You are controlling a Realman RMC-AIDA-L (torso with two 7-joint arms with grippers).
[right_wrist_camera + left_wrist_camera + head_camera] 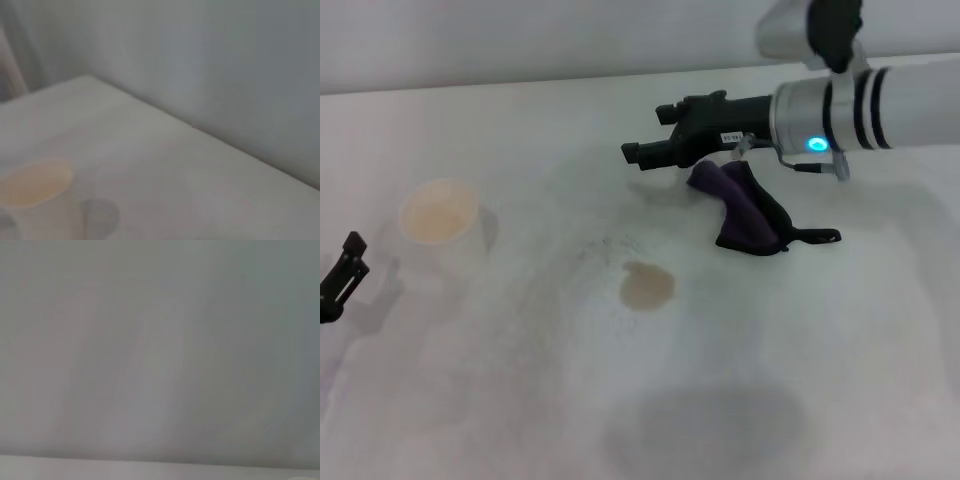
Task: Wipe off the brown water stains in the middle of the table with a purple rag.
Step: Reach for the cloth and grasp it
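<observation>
The brown water stain (pixel 646 286) is a small tan oval in the middle of the white table (pixel 840 360). The purple rag (pixel 745 208) lies crumpled to the stain's far right, its black loop (pixel 820 237) trailing to the right. My right gripper (pixel 648 133) reaches in from the right, above the table, its fingers open and empty. Its fingertips are past the rag's left edge, and the rag sits under the gripper's body. My left gripper (pixel 342 272) is moving slowly at the table's left edge. The left wrist view shows the grey wall and a strip of white table along the bottom.
A white paper cup (pixel 440 218) holding tan liquid stands at the left of the table; it also shows in the right wrist view (pixel 35 192). Faint grey speckles (pixel 605 250) lie around the stain. A grey wall (pixel 520 40) runs behind the table's far edge.
</observation>
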